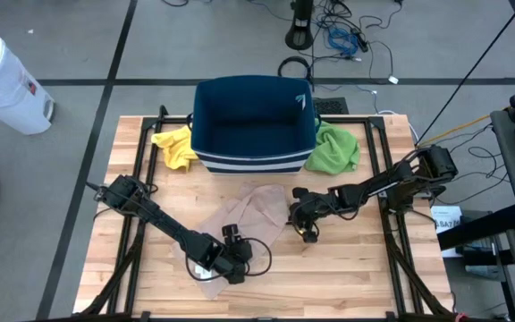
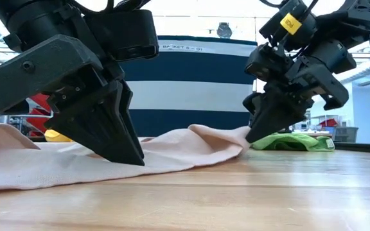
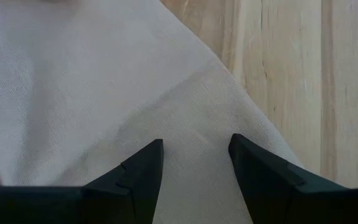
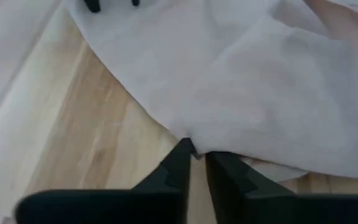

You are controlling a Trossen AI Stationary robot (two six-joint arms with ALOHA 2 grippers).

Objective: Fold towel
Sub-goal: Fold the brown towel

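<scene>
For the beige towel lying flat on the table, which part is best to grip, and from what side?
Probably its edges, from above. The towel lies crumpled but low on the wooden table, so only thin edges and corners offer a pinch. The left gripper sits open over the near corner, while the right gripper is nearly closed on the towel's edge on the green cloth's side, where the fabric lifts slightly.

Wooden table (image 1: 347,268) carries towel (image 1: 250,215), basket (image 1: 254,125), yellow cloth (image 1: 175,148), green cloth (image 1: 335,148).

Both arms are matte black and chunky, with wedge-shaped fingers (image 3: 138,177); the right arm (image 2: 300,45) has a small yellow sticker (image 2: 290,23).
</scene>
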